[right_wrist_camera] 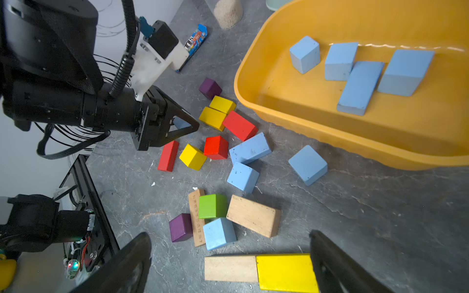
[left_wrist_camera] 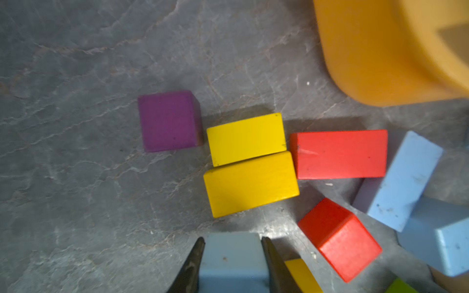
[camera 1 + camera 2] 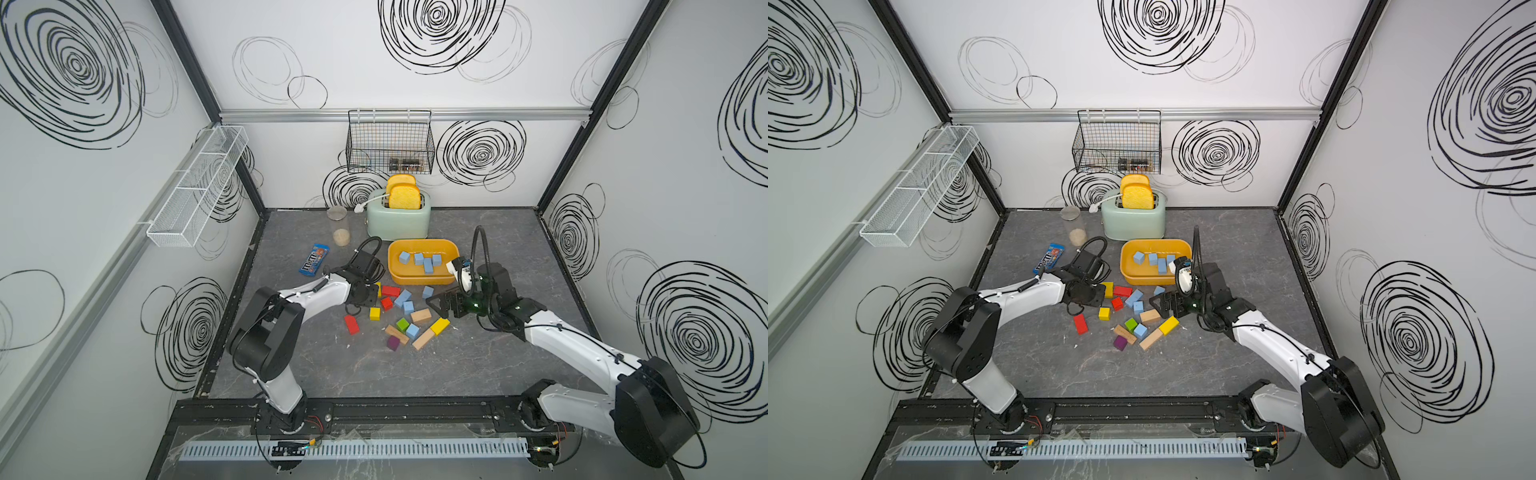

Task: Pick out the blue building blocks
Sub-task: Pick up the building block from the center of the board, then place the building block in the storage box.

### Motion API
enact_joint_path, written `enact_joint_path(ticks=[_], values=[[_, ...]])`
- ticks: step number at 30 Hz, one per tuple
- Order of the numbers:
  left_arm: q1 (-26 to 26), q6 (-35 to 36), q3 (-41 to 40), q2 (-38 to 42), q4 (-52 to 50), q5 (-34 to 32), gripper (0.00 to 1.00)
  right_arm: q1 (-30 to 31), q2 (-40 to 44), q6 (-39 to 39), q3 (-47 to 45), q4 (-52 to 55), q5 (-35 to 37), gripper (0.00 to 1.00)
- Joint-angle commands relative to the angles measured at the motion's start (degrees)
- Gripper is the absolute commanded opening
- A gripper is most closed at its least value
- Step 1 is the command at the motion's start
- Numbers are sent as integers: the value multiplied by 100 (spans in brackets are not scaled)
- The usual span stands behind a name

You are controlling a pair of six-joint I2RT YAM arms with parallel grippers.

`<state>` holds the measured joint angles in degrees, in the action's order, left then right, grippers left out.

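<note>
Left gripper [image 2: 233, 241] clamped on one blue cube [image 2: 233, 263] at the pile's edge; right gripper [image 1: 229, 234] jaws wide, empty, above the mixed blocks; four blue blocks [image 1: 360, 87] in the yellow tub [image 1: 253, 63], four loose blue blocks [image 1: 243, 177] on the grey tabletop [image 1: 355, 215].

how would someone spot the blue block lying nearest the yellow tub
Find the yellow tub in front of the mint-green toaster. Just outside its near wall, on the grey table, sits a light-blue cube. Unlike the other loose blue blocks, it lies alone, touching no other block.
</note>
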<state>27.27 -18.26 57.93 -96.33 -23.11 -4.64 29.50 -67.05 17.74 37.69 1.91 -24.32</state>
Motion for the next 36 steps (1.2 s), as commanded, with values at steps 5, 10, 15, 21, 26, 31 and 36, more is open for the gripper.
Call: enact_joint_path(ticks=[5, 10, 15, 21, 26, 31, 36], values=[[3, 111, 411, 572, -175, 11, 0, -152, 456, 29, 164, -87, -108, 98], [118, 370, 790, 782, -240, 202, 0, -186, 835, 135, 98, -241, 25, 98], [217, 585, 1289, 783, -427, 131, 0, -273, 1035, 151, 133, -192, 129, 98], [338, 684, 1726, 666, -392, 127, 0, -397, 1109, 154, 4, -244, 253, 98], [470, 723, 2011, 456, -298, 148, 0, -527, 1174, 276, -181, -381, 350, 98], [568, 744, 2360, 107, -249, 200, 0, -640, 1152, 309, -240, -421, 413, 98], [635, 780, 2701, -292, -220, 270, 0, -732, 1048, 309, -254, -516, 425, 98]])
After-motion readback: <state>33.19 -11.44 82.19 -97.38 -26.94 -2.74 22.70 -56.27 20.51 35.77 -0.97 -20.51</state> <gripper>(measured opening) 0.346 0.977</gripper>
